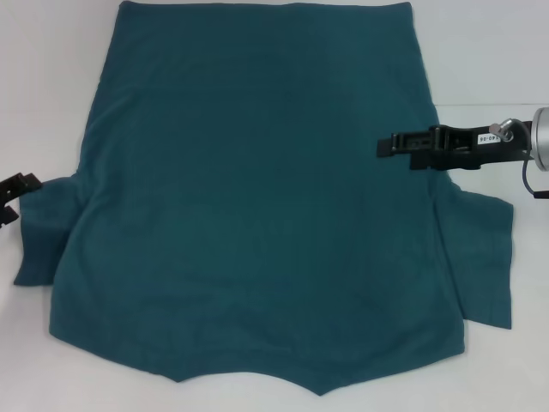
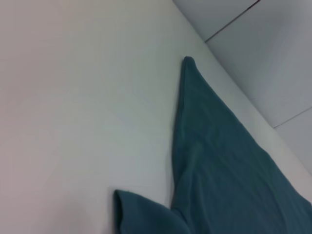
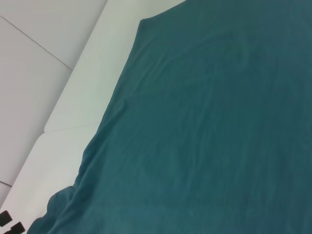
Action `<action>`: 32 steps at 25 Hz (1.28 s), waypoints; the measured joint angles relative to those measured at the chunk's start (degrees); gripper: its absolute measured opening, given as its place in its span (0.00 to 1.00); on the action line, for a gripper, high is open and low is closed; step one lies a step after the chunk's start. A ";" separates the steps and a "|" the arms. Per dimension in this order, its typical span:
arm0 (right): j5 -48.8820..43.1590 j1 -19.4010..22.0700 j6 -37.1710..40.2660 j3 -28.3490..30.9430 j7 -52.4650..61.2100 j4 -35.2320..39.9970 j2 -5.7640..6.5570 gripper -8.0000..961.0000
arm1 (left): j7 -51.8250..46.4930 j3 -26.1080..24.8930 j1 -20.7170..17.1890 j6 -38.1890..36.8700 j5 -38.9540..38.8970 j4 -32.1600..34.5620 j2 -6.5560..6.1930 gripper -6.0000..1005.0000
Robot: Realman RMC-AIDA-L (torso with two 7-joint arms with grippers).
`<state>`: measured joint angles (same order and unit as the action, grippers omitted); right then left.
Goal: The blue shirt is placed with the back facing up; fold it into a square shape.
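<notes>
Still laying flat plain-side up, the blue shirt (image 1: pixel 257 197), so going for both sleeves evenly: left gripper (image 1: pixel 12 197) hanging at 9 o'clock, right gripper (image 1: pixel 403 144) reaching in from 3, fingers spread open on both.

Right gripper (image 1: pixel 383 146) inward; left gripper (image 1: pixel 12 196) low.

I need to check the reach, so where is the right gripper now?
In the head view, the right gripper hangs over the blue shirt's right edge, above its right sleeve.

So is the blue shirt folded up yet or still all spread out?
Spread out. The blue shirt lies flat on the white table, both sleeves sticking out sideways, with no fold showing.
</notes>
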<state>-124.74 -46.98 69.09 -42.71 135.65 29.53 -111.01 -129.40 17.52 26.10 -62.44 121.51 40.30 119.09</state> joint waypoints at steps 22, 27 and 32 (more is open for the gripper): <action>0.20 0.32 0.00 0.41 -0.30 0.00 -0.17 0.92 | 4.08 1.13 1.09 5.41 0.22 -6.00 -0.04 0.66; 0.23 0.56 -0.07 0.88 -0.22 0.00 -0.08 0.92 | 4.83 1.25 1.04 5.42 -0.31 -5.28 0.26 0.64; 0.29 0.70 -0.08 1.22 -0.20 0.00 -0.08 0.92 | 4.86 1.29 1.04 5.38 -0.32 -5.25 0.25 0.47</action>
<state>-124.45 -46.27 69.01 -41.49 135.45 29.53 -111.09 -124.54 18.81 27.14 -57.05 121.19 35.05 119.34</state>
